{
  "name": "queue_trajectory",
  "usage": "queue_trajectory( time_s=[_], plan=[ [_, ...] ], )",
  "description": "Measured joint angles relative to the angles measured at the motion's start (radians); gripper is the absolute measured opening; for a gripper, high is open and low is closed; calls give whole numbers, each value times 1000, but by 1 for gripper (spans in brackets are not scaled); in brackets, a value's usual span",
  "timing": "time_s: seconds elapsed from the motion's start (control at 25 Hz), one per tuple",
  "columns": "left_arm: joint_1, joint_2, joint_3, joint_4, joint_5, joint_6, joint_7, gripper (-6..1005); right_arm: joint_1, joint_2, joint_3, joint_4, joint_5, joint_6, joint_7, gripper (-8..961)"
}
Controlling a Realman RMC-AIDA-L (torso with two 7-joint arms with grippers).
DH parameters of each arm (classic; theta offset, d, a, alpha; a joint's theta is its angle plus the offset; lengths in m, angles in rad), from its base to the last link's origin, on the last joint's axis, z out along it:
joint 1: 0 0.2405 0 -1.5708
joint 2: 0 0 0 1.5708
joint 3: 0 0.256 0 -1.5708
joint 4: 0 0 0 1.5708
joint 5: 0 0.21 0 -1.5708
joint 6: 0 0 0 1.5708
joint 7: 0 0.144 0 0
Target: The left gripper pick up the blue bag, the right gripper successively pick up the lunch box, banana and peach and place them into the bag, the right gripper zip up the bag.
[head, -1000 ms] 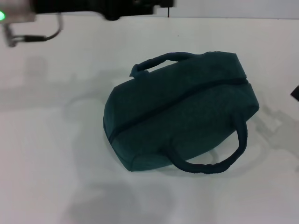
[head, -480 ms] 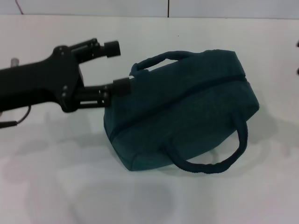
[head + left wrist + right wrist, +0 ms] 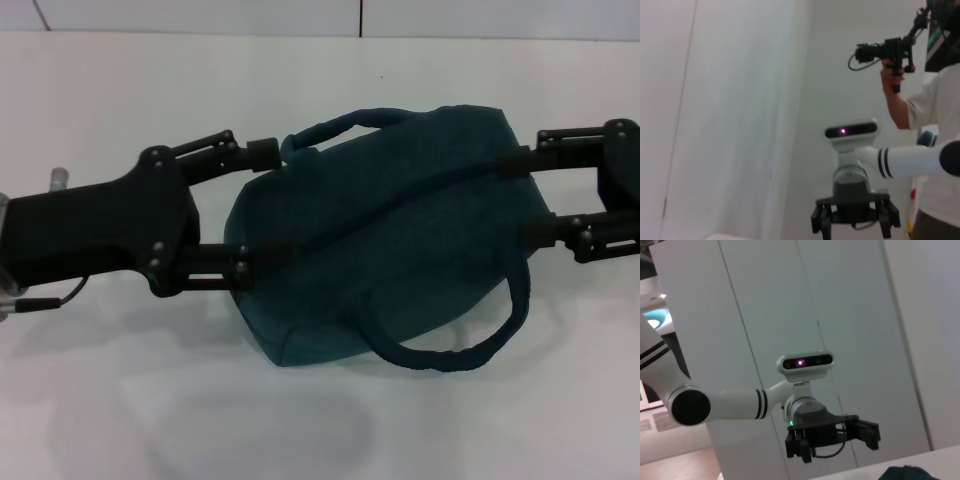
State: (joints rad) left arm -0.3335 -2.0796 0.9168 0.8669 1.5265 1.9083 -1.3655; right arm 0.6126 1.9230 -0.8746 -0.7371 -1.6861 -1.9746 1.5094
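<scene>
The blue bag (image 3: 385,235) lies between the spread-open left gripper (image 3: 262,202) and right gripper (image 3: 532,195).

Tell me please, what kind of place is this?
Probably a robot lab or filming room: a plain white table holds only a dark teal fabric bag, pale wall panels stand behind, and a person with a handheld camera rig is recording.

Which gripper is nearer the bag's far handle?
Left. The left gripper hovers above the blue bag end beside that handle; the right gripper is at the opposite end.
</scene>
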Motion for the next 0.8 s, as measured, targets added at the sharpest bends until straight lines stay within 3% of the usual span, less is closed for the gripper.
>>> queue_trajectory(
  time_s=[0.8],
  plan=[
    [-10, -2, 1, -6, 37, -1, 10, 885, 2, 10, 2, -4, -6, 7, 7, 709]
  ],
)
